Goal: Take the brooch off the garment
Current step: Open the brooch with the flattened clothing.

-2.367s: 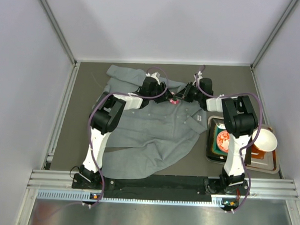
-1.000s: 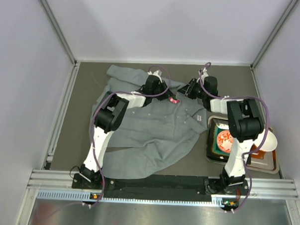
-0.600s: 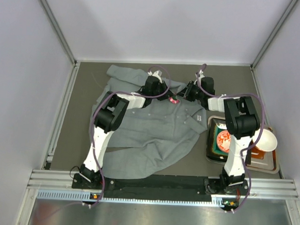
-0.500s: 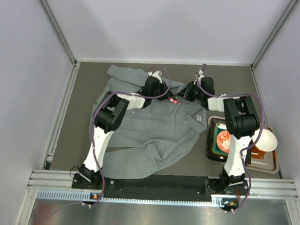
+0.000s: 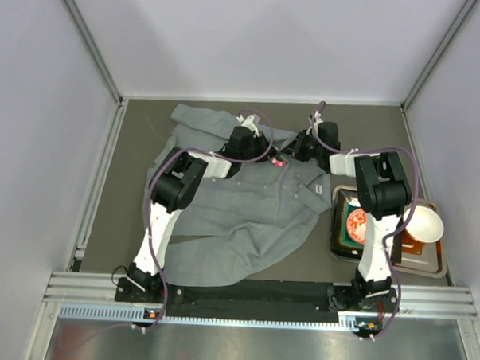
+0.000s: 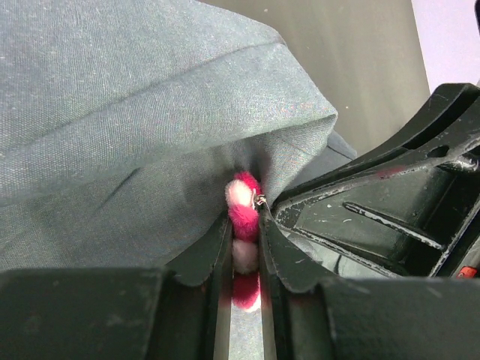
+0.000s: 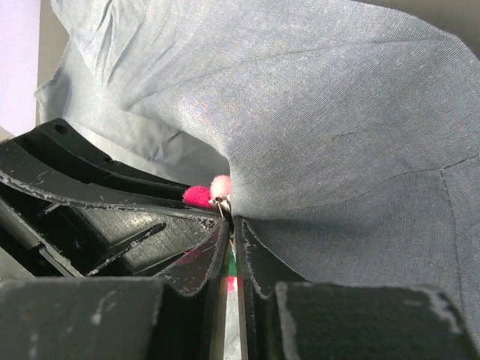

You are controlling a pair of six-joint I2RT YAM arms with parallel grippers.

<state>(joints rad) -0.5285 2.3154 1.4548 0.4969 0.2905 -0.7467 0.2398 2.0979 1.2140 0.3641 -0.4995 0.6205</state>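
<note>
From above, the brooch [image 5: 278,160] sat on the far part of the shirt [image 5: 238,212]. Your left gripper [image 5: 267,153] met it from the left and your right gripper [image 5: 290,153] from the right, both close in on it.

In the left wrist view, the left gripper [image 6: 244,225] was clamped on the brooch [image 6: 244,217] — pink and white petals filled the narrow gap between its fingers, touching both. A fold of shirt [image 6: 135,112] rose just behind the brooch, and the right gripper's black body lay to its right.

In the right wrist view, the right gripper [image 7: 229,221] was nearly closed, its tips at a small metal clasp [image 7: 222,202] just beside the brooch [image 7: 202,195] — you could not tell whether it had hold of anything. Shirt [image 7: 337,112] draped over and right of the brooch.
</note>
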